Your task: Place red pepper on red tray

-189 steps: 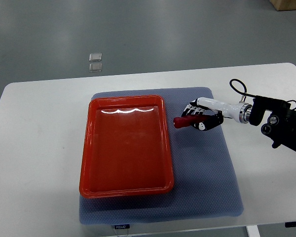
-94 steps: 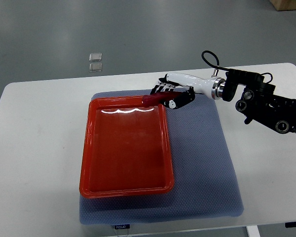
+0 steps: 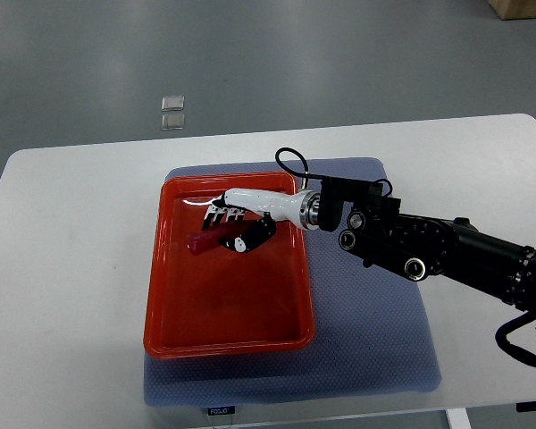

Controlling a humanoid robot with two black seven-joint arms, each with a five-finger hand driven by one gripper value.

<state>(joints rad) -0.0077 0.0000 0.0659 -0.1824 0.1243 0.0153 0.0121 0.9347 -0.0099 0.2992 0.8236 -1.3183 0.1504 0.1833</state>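
White table point(image 3: 71, 268), one top view. A blue-grey mat point(image 3: 375, 322) lies on the table, and the red tray point(image 3: 228, 304) sits on the mat's left half, long side running away from the robot. Above the tray's upper part: the red pepper point(image 3: 205, 240), dark red, lying roughly level with its tip pointing to the picture's left. It is clamped in the right hand point(image 3: 237, 223), white and black, whose fingers point(image 3: 218, 213) curl round the pepper's right end with the thumb side beneath. Cannot tell whether the pepper touches the tray floor or is just clear of it. Right of the hand, the white forearm shell joins a metal wrist ring, and the black arm point(image 3: 438, 255) runs off toward the picture's lower right edge, a black cable looping over the wrist. Beyond the table, on the grey floor, two small clear squares point(image 3: 172, 112) lie one above the other.
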